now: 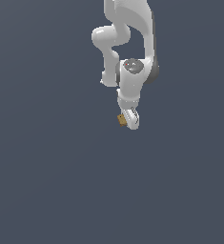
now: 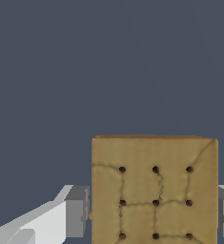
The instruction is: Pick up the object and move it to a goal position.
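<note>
The object is a tiny tan-brown block (image 1: 122, 120) with dark dots and crack lines. In the exterior view it sits at the tip of the white gripper (image 1: 127, 121), on the exterior view's left of the fingers. In the wrist view the block (image 2: 154, 190) fills the space between the two grey finger pads (image 2: 77, 212), which press on both its sides. The gripper is shut on the block. Whether the block rests on the surface or is lifted cannot be told.
The white arm (image 1: 132, 52) comes down from the upper middle of the exterior view. A plain dark grey-blue surface (image 1: 46, 181) fills the background in both views. Nothing else shows.
</note>
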`<state>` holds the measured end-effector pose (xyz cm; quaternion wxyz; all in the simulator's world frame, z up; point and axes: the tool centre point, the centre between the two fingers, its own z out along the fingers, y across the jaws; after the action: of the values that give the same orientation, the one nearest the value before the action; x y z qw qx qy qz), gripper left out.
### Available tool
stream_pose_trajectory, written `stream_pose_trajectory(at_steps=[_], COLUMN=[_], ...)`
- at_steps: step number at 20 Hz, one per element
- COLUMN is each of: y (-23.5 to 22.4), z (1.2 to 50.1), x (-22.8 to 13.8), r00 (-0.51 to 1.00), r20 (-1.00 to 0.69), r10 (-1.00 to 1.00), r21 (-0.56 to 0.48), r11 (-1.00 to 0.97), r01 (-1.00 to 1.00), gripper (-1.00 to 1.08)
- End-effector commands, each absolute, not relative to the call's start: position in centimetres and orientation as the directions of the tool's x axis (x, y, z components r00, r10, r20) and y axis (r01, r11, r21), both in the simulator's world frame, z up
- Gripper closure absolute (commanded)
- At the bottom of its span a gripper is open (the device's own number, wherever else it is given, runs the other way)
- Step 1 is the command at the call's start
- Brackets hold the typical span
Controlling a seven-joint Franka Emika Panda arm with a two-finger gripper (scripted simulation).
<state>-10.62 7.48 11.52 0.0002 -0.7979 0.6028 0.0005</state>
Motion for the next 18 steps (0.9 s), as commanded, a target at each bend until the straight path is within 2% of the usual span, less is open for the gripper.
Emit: stream_pose_trajectory(at_steps=[1, 11, 18], y=[9.3, 16.2, 19.5], z=[13.6, 21.3, 24.9], x=[-10.8, -11.3, -11.5], r00=[0.273, 0.272, 0.274], r20=[0.0, 0.004, 0.002], r10=[-0.962, -0.962, -0.962], r21=[0.0, 0.0, 0.0], r11=[-0.273, -0.272, -0.274], r01=[-0.962, -0.962, -0.962], gripper=[1.08, 1.08, 1.08])
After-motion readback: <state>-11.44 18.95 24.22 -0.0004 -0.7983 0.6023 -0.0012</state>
